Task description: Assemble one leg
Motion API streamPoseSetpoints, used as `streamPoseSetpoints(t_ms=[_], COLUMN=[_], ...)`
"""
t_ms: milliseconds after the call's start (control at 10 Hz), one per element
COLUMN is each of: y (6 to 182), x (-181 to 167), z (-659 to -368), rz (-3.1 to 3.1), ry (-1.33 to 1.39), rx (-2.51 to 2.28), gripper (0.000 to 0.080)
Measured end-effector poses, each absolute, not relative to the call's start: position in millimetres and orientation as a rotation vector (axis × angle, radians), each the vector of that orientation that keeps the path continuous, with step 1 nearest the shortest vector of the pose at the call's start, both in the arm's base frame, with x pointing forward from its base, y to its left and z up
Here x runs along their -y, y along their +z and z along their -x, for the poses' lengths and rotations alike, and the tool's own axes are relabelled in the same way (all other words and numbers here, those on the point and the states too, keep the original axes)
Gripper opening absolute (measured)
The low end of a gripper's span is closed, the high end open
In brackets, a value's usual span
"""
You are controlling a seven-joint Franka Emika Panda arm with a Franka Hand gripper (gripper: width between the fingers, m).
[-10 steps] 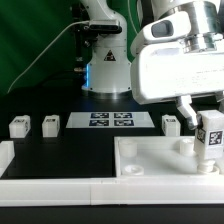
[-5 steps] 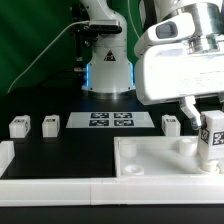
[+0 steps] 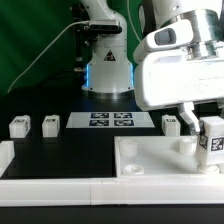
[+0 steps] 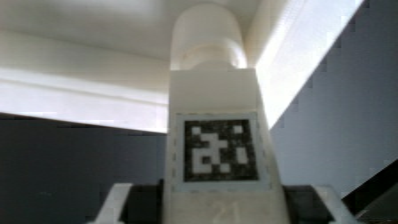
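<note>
My gripper [image 3: 207, 128] is shut on a white leg [image 3: 212, 143] with a black-and-white tag, held upright over the right side of the large white slab [image 3: 150, 160], by its near right corner socket [image 3: 186, 145]. In the wrist view the leg [image 4: 219, 110] fills the middle, tag facing the camera, between my fingers [image 4: 128, 205]. Three other legs lie on the black table: two at the exterior view's left [image 3: 18, 126] [image 3: 50, 124] and one [image 3: 170, 123] behind the slab.
The marker board [image 3: 110, 121] lies behind the slab. A white rail [image 3: 45, 185] runs along the front at the exterior view's left. The arm's base [image 3: 108, 60] stands at the back with a cable beside it.
The gripper and the held leg have shifted slightly to the exterior view's right and a little down toward the slab's corner.
</note>
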State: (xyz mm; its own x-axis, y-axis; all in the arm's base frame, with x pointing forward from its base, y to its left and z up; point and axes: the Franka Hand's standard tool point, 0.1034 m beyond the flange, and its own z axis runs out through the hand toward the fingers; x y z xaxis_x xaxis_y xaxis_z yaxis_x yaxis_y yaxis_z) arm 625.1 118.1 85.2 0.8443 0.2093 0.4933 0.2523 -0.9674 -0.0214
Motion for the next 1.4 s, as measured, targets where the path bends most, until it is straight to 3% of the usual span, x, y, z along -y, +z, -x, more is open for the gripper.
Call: streamPoseSetpoints(t_ms=[1000,1100,1200,1300,1400], y=[85.0,86.0,86.7,87.0,87.4], x=[-117.8,-117.4,-116.3,-115.9,-115.8], z=[-629.7,-630.1,-630.6,-630.8,-630.9], rz=[2.915,2.915,2.916,2.916,2.916], ry=[-0.871,-0.874,-0.876,-0.877,-0.878], rx=[0.359,0.359,0.359,0.358,0.358], gripper=[0.0315,0.0499,0.0499,0.0617,0.064])
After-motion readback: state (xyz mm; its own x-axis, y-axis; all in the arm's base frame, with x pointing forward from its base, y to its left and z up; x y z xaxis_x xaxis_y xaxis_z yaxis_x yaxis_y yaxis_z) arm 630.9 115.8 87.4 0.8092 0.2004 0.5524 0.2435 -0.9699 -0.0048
